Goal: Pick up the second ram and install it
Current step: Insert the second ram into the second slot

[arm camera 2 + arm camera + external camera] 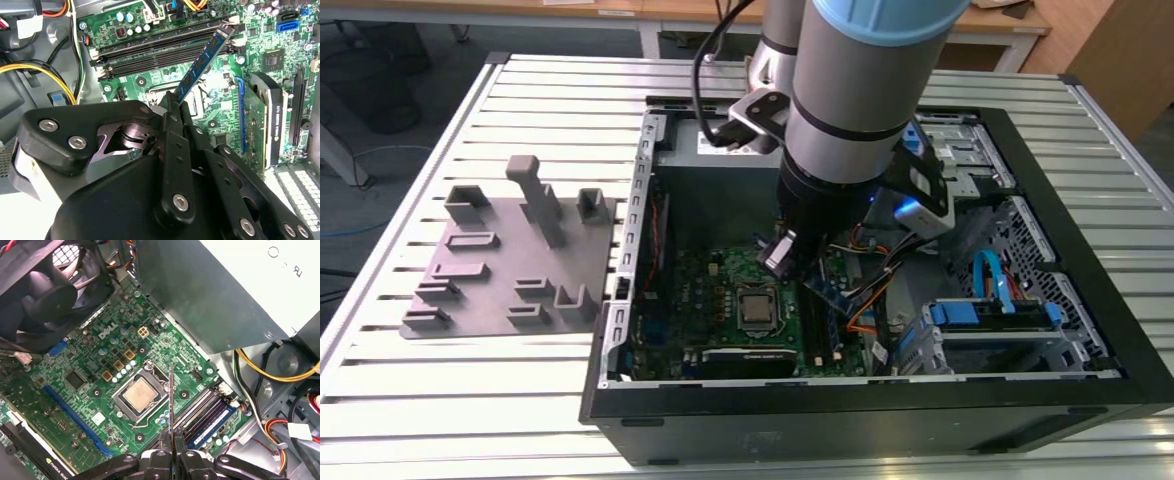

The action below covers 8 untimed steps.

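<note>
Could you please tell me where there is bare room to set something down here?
Bare table slats lie on the near and far sides of the grey fixture plate, at the exterior view's left. Inside the computer case it is crowded: the gripper holds the second ram over the motherboard.

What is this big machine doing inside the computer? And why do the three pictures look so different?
It is a robot arm with a gripper, a kind of metal pincer, at its end. The exterior view comes from a camera standing apart. It sees the arm reach into an open computer case lying on a slatted metal table. At that view's left sits a grey plastic fixture block. The two wrist views come from cameras riding on the arm, looking past the gripper. The gripper is shut on a RAM stick, a thin memory card. It holds the stick over the green motherboard, near the square processor and the long memory slots.
</note>
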Tool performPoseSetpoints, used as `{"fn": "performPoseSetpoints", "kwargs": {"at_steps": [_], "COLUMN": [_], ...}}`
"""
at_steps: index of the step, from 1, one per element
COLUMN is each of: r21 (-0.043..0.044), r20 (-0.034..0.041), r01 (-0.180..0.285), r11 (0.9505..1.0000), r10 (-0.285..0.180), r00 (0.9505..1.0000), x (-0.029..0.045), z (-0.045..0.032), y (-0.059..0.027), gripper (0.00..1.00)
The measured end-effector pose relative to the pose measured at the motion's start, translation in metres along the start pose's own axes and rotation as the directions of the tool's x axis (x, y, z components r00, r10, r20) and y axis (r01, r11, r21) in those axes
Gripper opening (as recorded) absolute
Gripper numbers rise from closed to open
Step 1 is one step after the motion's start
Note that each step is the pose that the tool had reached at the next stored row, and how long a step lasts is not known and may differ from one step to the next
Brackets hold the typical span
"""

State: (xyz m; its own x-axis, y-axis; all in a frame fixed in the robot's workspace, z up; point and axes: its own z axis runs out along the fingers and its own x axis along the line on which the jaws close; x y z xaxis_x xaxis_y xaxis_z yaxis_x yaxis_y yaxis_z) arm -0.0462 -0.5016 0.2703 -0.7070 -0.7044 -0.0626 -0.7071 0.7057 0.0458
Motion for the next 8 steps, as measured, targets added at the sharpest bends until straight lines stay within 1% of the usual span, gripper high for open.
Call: {"fn": "performPoseSetpoints", "kwargs": {"at_steps": [8], "r21": [0.0028], "r20": [0.002], "r01": [-0.044], "r11": [0.999], "r10": [0.044], "r00": [0.999], "x": [0.0], "z": [0.0], "y": [0.0], "gripper": [0.14]}}
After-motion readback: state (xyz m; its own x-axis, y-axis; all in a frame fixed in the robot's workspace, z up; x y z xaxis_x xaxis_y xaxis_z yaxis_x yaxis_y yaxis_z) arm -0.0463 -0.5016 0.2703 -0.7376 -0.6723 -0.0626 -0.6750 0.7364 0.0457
